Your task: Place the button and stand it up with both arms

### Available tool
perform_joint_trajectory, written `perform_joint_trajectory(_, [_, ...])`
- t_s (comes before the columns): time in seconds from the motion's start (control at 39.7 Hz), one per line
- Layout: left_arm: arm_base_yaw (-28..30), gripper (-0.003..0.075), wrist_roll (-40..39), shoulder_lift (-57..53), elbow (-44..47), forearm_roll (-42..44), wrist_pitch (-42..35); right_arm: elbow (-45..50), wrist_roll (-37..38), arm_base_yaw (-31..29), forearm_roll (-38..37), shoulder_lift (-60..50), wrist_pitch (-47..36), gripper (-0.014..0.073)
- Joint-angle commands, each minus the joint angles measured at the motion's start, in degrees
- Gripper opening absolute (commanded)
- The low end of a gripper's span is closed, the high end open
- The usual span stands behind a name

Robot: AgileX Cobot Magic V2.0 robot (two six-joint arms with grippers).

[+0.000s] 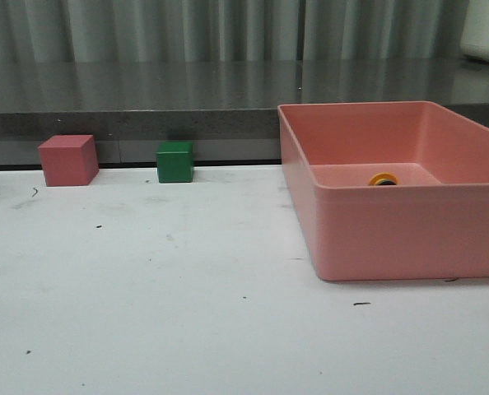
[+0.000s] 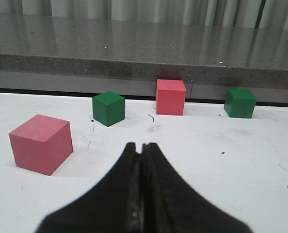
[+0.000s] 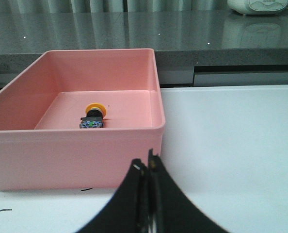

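Observation:
The button lies on its side on the floor of a pink bin, yellow cap toward the far wall, black body and bluish base toward me. In the front view only its yellow cap shows over the bin wall. My right gripper is shut and empty, well above the table just outside the bin's near wall. My left gripper is shut and empty above the table, short of the cubes. Neither arm shows in the front view.
In the left wrist view a pink cube sits close by, a green cube, a second pink cube and another green cube stand farther back near a grey ledge. The front view shows a pink cube and a green cube.

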Motion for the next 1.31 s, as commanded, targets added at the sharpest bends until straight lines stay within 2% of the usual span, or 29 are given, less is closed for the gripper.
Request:
perform_joint_trajectory(0.0, [0.0,-0.002,-0.5,-1.2,0.8,-0.6,-4.9,-0.2,-0.5,-0.2,0.0,-1.1,-4.1,-0.0069])
perform_joint_trajectory(1.28, [0.0,-0.002,-0.5,-1.2,0.8,-0.5,-6.5,-0.2,-0.5,-0.2,0.0,-1.1,-4.1,-0.0069])
